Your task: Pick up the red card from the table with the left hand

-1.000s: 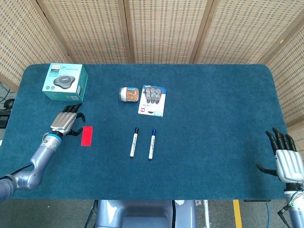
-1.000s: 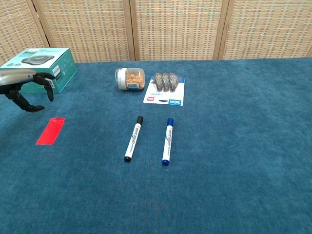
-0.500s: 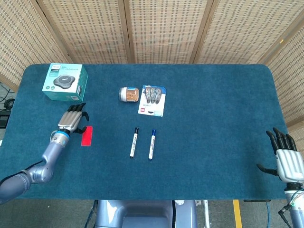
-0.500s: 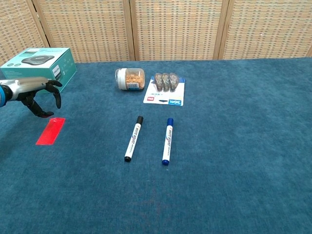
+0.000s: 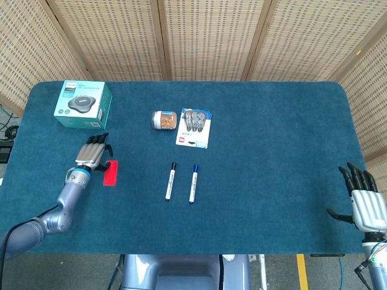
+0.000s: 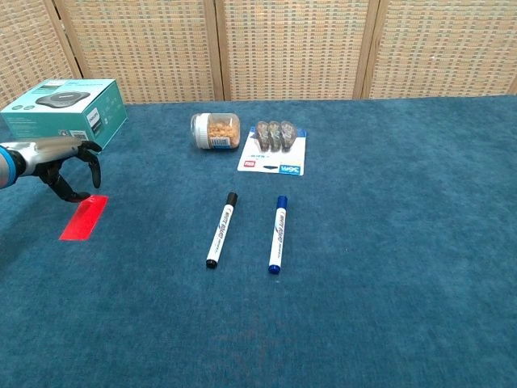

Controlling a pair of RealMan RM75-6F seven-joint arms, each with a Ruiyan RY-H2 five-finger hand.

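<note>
The red card [image 5: 110, 173] [image 6: 84, 217] lies flat on the blue table cloth at the left. My left hand [image 5: 92, 154] [image 6: 60, 160] hovers just above the card's far left corner, fingers spread and curved down, holding nothing. The thumb tip comes close to the card's far end; I cannot tell if it touches. My right hand [image 5: 364, 202] hovers at the table's near right edge in the head view, fingers apart and empty; the chest view does not show it.
A teal box [image 5: 83, 104] [image 6: 66, 113] stands behind the left hand. A snack jar [image 5: 164, 120] and a blister pack [image 5: 195, 127] lie mid-table. A black marker [image 5: 171, 181] and a blue marker [image 5: 193, 183] lie to the right of the card.
My left hand has moved right and slightly lower, from beside the card to just over its far corner. The card and the right hand have stayed still.
</note>
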